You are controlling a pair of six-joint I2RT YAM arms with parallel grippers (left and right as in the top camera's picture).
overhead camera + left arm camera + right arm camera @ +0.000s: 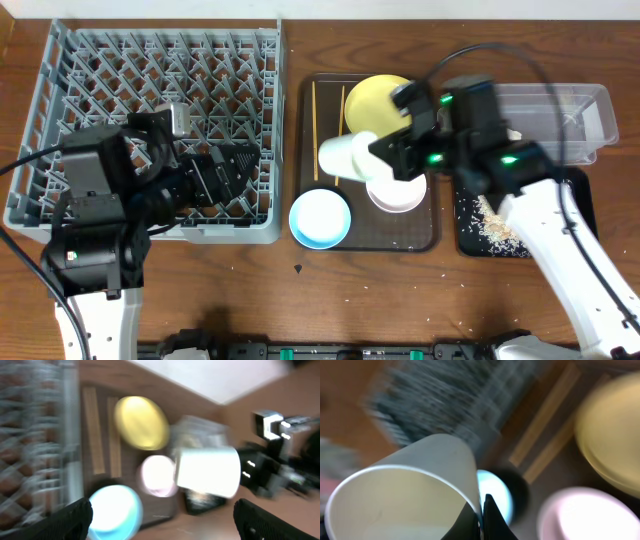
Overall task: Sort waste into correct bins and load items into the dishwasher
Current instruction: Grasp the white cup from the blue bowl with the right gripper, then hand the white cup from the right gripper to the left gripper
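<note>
My right pincer [482,517] is clenched on the rim of the cream cup [343,155]; one finger sits inside the mouth, the other outside; the cup is tipped on its side over the middle of the brown serving tray [425,238], mouth toward 3 o'clock in the overhead view. My left pincer [162,510] is released, its fingers [70,520] spread wide with nothing between them; it hangs over the 4 o'clock part of the grey dish rack [70,70], which fills the 9 o'clock side of the table [250,300].

On the serving tray the yellow plate [368,98] lies at 12 o'clock; the white bowl [400,195] sits at 5 o'clock, partly under my right wrist; the two chopsticks [314,125] lie side by side along the 9 o'clock edge; the blue bowl [320,218] rests at the 7 o'clock corner, overhanging the rim.

At 3 o'clock of that tray lies the black tray [580,200] with whitish grains [490,222] scattered in it; the clear tub [565,115] stands just beyond it at 12 o'clock. Both wrist views are blurred.
</note>
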